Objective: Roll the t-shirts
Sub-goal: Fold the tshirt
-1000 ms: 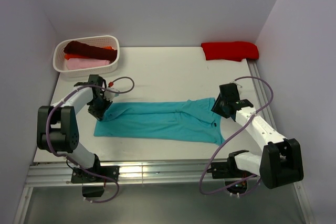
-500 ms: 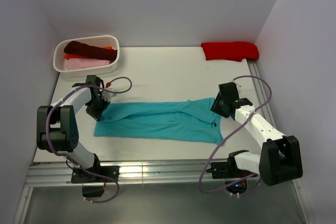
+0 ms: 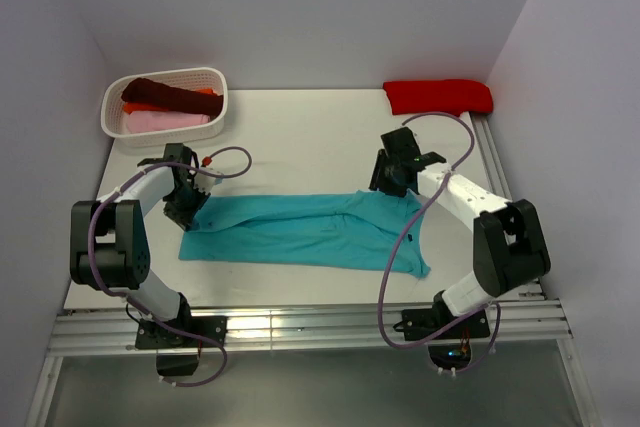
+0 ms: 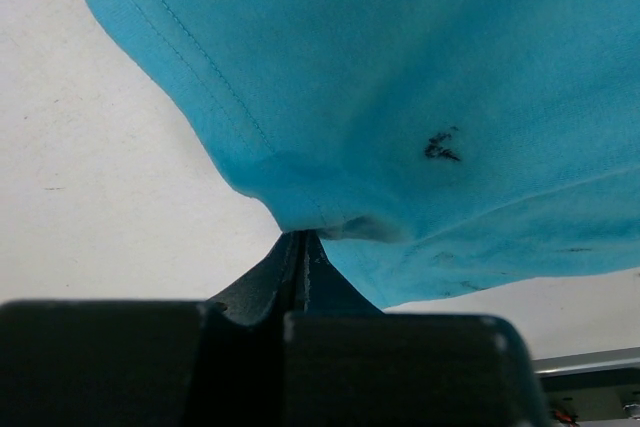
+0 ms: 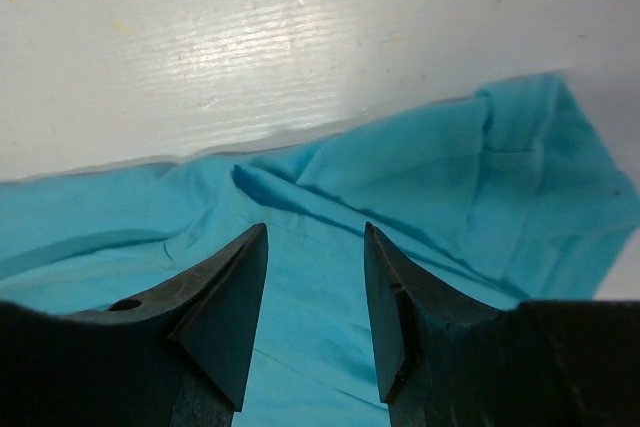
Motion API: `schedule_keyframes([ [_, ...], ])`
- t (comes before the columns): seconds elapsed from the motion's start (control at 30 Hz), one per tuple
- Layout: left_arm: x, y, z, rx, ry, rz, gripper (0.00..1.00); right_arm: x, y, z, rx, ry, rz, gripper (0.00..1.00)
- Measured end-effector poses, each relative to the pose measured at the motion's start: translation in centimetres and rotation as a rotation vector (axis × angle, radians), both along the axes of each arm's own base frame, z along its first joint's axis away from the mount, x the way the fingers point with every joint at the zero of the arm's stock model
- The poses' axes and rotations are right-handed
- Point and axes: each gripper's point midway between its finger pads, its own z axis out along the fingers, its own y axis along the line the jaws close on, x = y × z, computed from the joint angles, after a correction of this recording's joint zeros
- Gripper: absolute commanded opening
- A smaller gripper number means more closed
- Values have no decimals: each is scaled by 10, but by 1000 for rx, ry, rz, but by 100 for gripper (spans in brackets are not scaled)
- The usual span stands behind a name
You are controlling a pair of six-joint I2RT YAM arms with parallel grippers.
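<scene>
Right gripper (image 3: 392, 175) has swung inward off the shirt's end. Across the table (image 3: 300, 132) lies the teal t-shirt (image 3: 300, 232), a long folded strip. Over its far edge that gripper hangs open and empty, likely hunting a crease, while the left gripper (image 4: 300, 252) clamps the left corner, anchoring it.

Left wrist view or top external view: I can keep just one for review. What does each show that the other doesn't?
Only the left wrist: the left fingers pinched shut on a hem fold of the teal t-shirt, plus a dark mark on the cloth. Only the top external: the open right fingers above that shirt, the red t-shirt at the far right corner, and the basket of shirts. Both: the teal t-shirt on the white table.
</scene>
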Motion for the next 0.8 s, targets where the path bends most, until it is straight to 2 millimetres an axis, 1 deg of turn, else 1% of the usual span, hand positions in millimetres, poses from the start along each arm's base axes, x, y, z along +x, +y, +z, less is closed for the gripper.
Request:
schedule_keyframes([
  [0.17,0,0,0,1,0,0,0,5,21,-17,-12,51,55,51],
  [0.43,0,0,0,2,0,0,0,25,48,-20,-21,52,111,51],
  [0.6,0,0,0,1,1,0,0,28,57,-24,-38,62,129,48],
  [0.63,0,0,0,1,1,0,0,27,57,-26,-46,69,130,47],
  [0.73,0,0,0,1,1,0,0,22,56,-31,-69,91,133,40],
  [0.77,0,0,0,1,1,1,0,20,55,-32,-73,95,133,32],
  [0.8,0,0,0,1,1,1,0,20,55,-32,-78,97,133,26],
])
